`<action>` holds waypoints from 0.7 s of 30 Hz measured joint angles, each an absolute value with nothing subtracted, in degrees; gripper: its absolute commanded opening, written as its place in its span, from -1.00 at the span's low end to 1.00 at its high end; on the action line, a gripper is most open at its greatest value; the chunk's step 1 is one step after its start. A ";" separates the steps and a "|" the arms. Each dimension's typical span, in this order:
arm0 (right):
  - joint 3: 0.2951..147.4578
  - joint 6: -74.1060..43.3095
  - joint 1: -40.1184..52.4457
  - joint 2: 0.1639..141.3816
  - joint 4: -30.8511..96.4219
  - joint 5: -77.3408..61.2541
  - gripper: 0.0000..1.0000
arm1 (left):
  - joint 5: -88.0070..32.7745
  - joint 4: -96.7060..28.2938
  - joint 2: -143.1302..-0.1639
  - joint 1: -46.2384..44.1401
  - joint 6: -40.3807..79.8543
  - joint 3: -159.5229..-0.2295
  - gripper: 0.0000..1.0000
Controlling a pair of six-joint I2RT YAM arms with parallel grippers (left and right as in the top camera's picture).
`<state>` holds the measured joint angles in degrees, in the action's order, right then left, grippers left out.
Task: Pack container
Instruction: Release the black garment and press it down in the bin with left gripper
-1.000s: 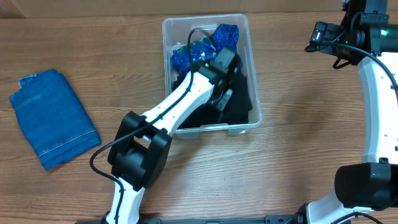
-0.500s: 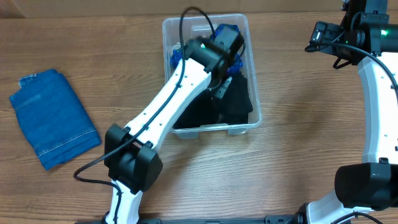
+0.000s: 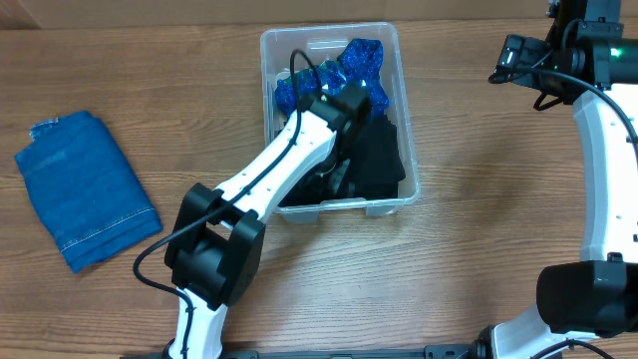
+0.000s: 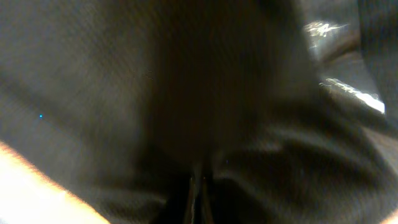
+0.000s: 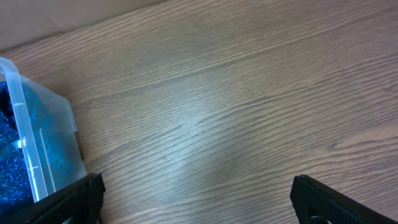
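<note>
Now my left claw (image 4: 196, 199) sits pinched shut, buried in soft black cloth (image 3: 384, 160) inside the clear, round-cornered plastic container (image 3: 399, 75); whether it grips a fold I can't tell. Glittery blue fabric (image 3: 359, 55) lies just beyond it. My right claw (image 5: 199, 202) gapes wide, empty, over the grained wood table (image 5: 217, 93), with the container to its left.

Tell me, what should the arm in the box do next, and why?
Probably lift the left gripper straight up out of the container. It is shut and low against the black garment, which already lies inside. The folded denim lies out on the table to the left, not yet packed, so that arm likely needs to fetch it.
</note>
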<state>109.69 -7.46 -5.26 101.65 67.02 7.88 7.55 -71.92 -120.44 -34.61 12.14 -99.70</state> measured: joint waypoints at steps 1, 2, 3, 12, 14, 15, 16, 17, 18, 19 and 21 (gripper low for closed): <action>109.69 -7.49 -5.26 101.65 67.02 7.88 1.00 | 7.38 -69.21 -120.22 -34.50 12.12 -97.17 -0.92; 109.69 -7.49 -5.26 101.65 67.02 7.90 1.00 | 7.38 -67.81 -119.87 -34.46 12.10 -95.64 -0.92; 109.69 -7.49 -5.26 101.65 67.02 7.90 1.00 | 7.31 -66.54 -118.87 -34.37 12.10 -94.15 -0.92; 109.69 -7.46 -5.26 101.65 67.05 7.90 1.00 | 4.49 -76.03 -120.29 -34.02 12.01 -112.42 -0.87; 109.69 -7.46 -5.26 101.65 67.02 7.88 1.00 | 4.14 -72.90 -120.25 -34.02 12.08 -119.11 -0.83; 109.69 -7.44 -5.26 101.65 67.00 7.90 1.00 | 4.05 -70.46 -120.25 -34.02 12.10 -121.03 -0.83; 109.69 -7.46 -5.26 101.65 67.05 7.88 1.00 | 4.01 -68.84 -120.22 -34.02 12.14 -122.02 -0.83; 109.69 -7.46 -5.26 101.65 67.00 7.90 1.00 | 3.84 -66.85 -120.20 -34.02 12.40 -122.28 -0.83; 109.69 -7.46 -5.26 101.65 67.02 7.90 1.00 | 3.73 -66.02 -120.25 -34.02 12.93 -122.10 -0.83; 109.69 -7.46 -5.26 101.65 67.02 7.88 1.00 | 3.62 -64.49 -120.25 -34.02 13.47 -121.40 -0.83; 109.69 -7.49 -5.26 101.65 67.02 7.88 1.00 | 3.14 -60.51 -120.25 -34.02 14.72 -119.11 -0.86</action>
